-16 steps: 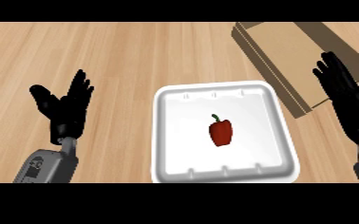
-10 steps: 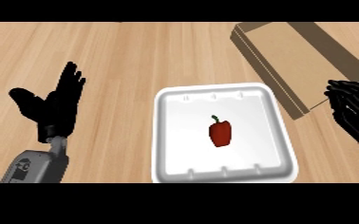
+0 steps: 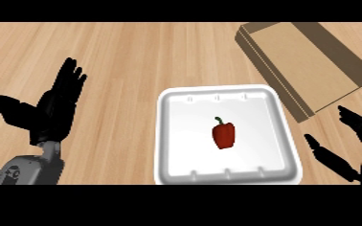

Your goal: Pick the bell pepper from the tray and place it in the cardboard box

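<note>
A small red bell pepper with a green stem (image 3: 224, 134) lies in the middle of a white, square, shallow foam tray (image 3: 172, 139) w/ rounded corners, stem pointing up-view, nothing touching it. The tray sits on a light wood-grain counter (image 3: 134, 57), near the lower centre of the view. Just beside the tray's upper-right corner, angled diagonally, stands an open brown cardboard box (image 3: 268, 67); its interior shows plain brown, and whether its near wall touches the tray can't be told. The robot's black left hand (image 3: 53, 110) is at the view's left on its grey forearm (image 3: 32, 167), fingers straight and spread apart, pointing up, thumb out to the side, holding nothing, well apart from the tray. The black right hand (image 3: 332, 155) shows only partly at the lower right edge, just beside the tray's right rim and below the box; visible fingers straight and apart, around nothing.
</note>
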### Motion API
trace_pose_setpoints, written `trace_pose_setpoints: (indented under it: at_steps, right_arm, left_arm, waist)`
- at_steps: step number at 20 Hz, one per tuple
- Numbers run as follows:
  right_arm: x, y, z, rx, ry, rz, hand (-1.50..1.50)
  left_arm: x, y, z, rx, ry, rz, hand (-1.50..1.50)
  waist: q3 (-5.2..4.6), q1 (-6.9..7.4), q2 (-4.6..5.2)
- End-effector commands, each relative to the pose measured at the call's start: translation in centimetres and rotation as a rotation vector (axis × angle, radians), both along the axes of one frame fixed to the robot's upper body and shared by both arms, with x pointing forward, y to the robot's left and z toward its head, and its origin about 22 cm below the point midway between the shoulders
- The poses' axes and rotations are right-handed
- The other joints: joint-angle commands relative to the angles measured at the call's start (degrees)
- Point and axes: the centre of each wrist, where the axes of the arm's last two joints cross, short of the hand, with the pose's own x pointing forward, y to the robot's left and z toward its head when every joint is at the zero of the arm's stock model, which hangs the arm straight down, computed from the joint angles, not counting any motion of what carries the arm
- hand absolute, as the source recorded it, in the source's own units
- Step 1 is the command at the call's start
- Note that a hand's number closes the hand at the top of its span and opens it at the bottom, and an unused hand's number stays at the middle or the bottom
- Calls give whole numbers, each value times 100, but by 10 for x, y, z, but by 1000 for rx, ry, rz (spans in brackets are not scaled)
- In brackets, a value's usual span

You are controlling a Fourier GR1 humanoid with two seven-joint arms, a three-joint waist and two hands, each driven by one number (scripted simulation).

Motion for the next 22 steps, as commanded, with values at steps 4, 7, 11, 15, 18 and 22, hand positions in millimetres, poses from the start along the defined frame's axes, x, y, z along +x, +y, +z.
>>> trace_pose_setpoints:
  at_steps: [4, 7, 11, 15, 18, 22]
  right_arm:
    - [-9, -2, 38, -270, 259, 165, -150]
    - [-9, 9, 59, -296, 453, 304, -150]
    - [8, 40, 99, -275, 567, 349, -150]
    - [6, 78, 128, -202, 572, 393, -150]
    - [15, 109, 113, -170, 563, 431, -150]
    - [14, 117, 135, -163, 561, 451, -150]
  left_arm:
    - [-9, -2, 8, -2, -11, -17, 0]
    - [-9, -10, -5, 2, -20, -26, 0]
    - [-7, 1, -5, -9, -3, -18, 0]
    - [-9, 1, -10, -8, -29, -20, 0]
    - [1, -9, 3, -24, 7, -26, 0]
    - [-10, 8, 5, 7, -9, -13, 0]
  waist:
    - [-21, 105, -8]
    - [-33, 95, 15]
    - [-19, 130, 19]
    - [-7, 77, 5]
    - [-1, 69, 10]
    - [0, 46, 2]
